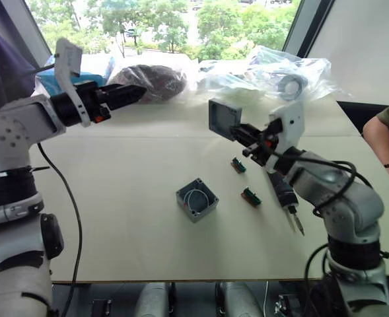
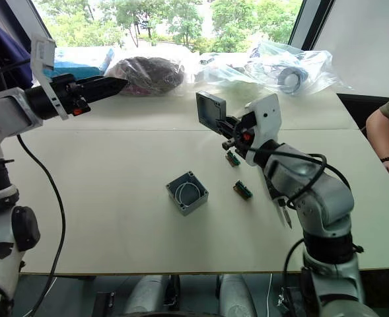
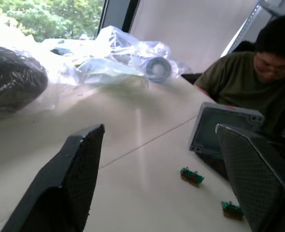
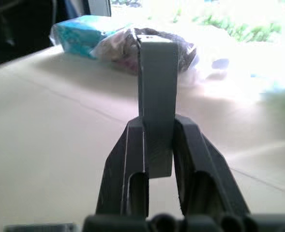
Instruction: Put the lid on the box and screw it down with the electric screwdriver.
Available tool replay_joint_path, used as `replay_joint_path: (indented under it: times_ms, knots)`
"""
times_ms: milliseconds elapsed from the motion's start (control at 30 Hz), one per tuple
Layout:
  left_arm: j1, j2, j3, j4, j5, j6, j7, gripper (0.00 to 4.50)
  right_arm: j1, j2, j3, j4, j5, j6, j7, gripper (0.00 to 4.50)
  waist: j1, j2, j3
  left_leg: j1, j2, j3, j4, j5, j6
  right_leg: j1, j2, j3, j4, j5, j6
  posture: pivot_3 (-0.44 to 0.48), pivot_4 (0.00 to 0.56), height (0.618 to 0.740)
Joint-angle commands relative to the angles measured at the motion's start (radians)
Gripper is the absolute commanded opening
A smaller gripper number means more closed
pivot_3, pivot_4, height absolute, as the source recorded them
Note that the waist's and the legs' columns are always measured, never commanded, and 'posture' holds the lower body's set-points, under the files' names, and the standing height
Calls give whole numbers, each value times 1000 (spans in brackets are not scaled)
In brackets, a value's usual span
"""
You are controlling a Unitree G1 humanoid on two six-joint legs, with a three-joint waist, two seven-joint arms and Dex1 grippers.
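Lid, held on edge, clamped in right end effector; box open-side up on table, below, nearer, slightly left.

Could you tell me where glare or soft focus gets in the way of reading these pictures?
Right wrist view: window light washes out the far tabletop, while the lid clamped in the right gripper reads clearly. Left wrist view: the near fingers of the left gripper are soft, and the plastic bags glare. Left eye view: the box is evenly lit.
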Motion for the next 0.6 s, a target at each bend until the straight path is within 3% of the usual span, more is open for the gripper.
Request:
replay_joint_path:
  times_ms: [33, 133, 200, 300, 467, 600]
  knots:
    - [40, -46, -28, -64, -19, -32, -5, 2125, 115, -122, 129, -76, -348, -308, 22, 175, -3, -2, 1, 1, -1, 0, 0, 0, 0, 0, -1, 0, 0, -1, 1, 0, 150, 740]
    - [73, -62, -121, -105, -34, 10, -74, 970, 261, -218, 229, -25, -688, -556, -52, 175, -1, -5, 1, 1, 0, 0, 0, 5, -9, 0, 2, 0, 0, -1, 1, 0, 150, 740]
    - [81, -59, -150, -110, -32, 7, -101, 128, 299, -219, 253, 2, -799, -637, -80, 175, -2, -5, 2, 0, 1, 1, 0, 7, -11, -1, 2, 1, 1, -1, 1, 0, 150, 740]
    - [99, -28, -230, -132, -10, -10, -173, 52, 325, -179, 289, 27, -951, -702, -107, 175, -7, -5, 2, 1, 2, 2, 0, 8, -13, -2, 3, 4, 2, -1, 1, 0, 150, 740]
    - [133, 43, -455, -174, 129, -149, -330, 52, 320, -61, 323, 63, -1108, -692, -99, 175, 0, -5, 1, 2, 3, 1, -1, 9, -15, -2, 6, 3, 3, -1, 0, 0, 150, 740]
    - [129, 37, -527, -149, 188, -211, -383, 52, 336, -12, 333, 87, -1179, -713, -90, 175, 5, -6, 2, 2, 2, 2, 0, 8, -14, -1, 5, 3, 2, -1, 0, 0, 150, 740]
